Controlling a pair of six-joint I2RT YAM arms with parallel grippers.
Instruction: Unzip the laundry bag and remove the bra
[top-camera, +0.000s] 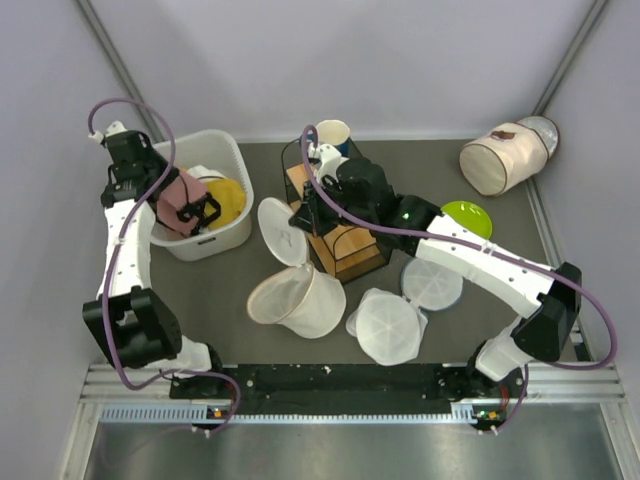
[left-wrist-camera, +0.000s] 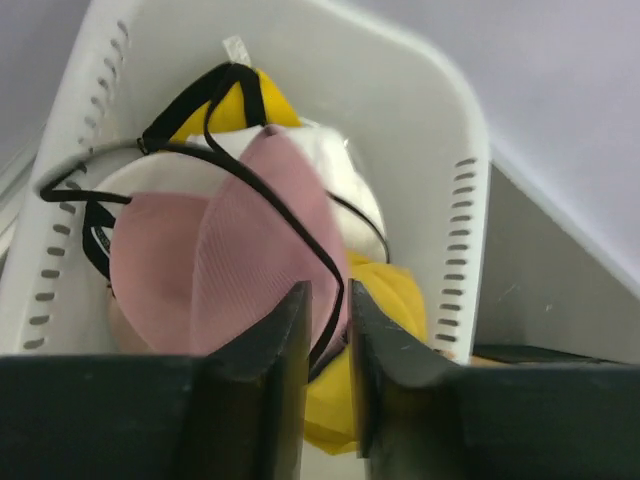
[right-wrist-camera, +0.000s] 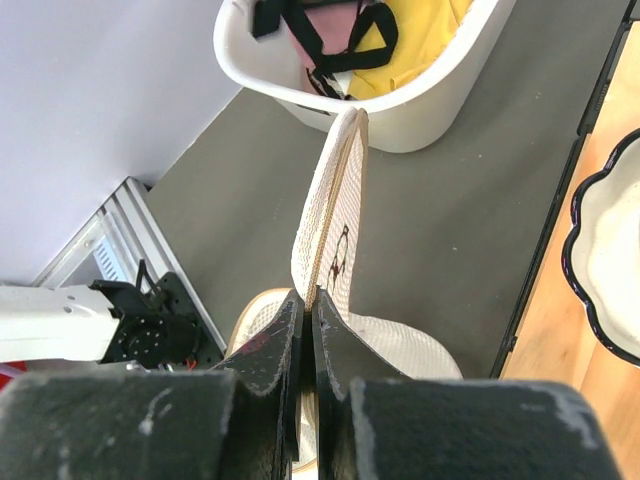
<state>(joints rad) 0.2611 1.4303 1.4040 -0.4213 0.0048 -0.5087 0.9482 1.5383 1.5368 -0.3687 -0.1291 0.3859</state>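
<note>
The laundry bag (top-camera: 281, 231) is a cream cylinder on the table, with its flat, round lid held on edge above it; its zip rim and dark mark show in the right wrist view (right-wrist-camera: 337, 215). My right gripper (top-camera: 302, 216) (right-wrist-camera: 306, 303) is shut on its rim. The dusty-pink bra (top-camera: 174, 204) with dark straps hangs over the white basket (top-camera: 232, 158). My left gripper (top-camera: 197, 212) (left-wrist-camera: 328, 308) is opening at the bra's (left-wrist-camera: 235, 262) edge and strap.
A yellow cloth (top-camera: 230, 198) lies in the basket. Another cylinder bag with brown trim (top-camera: 302, 300) lies at back right. Translucent discs (top-camera: 388, 325), a green plate (top-camera: 468, 214), a wire rack with a wooden box (top-camera: 345, 248) and a cup (top-camera: 333, 131) stand around.
</note>
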